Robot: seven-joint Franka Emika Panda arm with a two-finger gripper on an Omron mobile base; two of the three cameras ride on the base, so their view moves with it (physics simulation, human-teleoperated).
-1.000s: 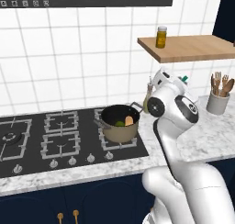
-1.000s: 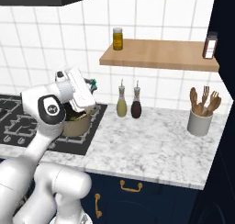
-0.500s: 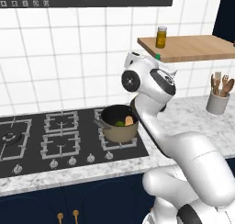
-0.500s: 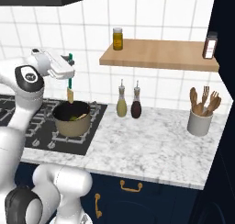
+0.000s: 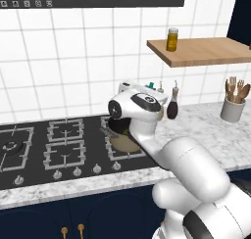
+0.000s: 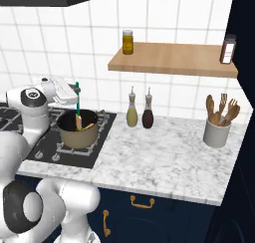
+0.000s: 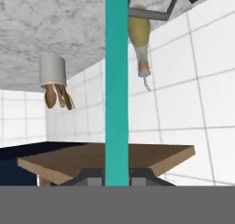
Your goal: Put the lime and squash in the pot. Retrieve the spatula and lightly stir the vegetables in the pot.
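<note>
Marbled grey-white table [image 6: 164, 157] carries the black hob; on it I see the round tan-bronze pot [image 6: 77, 133]. My end effector [image 6: 74, 94] is clamped on the slim teal-handled spatula [image 6: 77, 107], upright, its pale orange head down inside the pot.

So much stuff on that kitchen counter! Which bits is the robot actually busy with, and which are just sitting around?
In use:
- teal-handled spatula, pale orange head down in the pot, handle clamped by the gripper
- round tan-bronze pot on the black hob

Sitting around:
- olive-green bottle and dark bottle
- grey crock of wooden utensils
- yellow jar and small dark shaker on the wooden shelf
</note>
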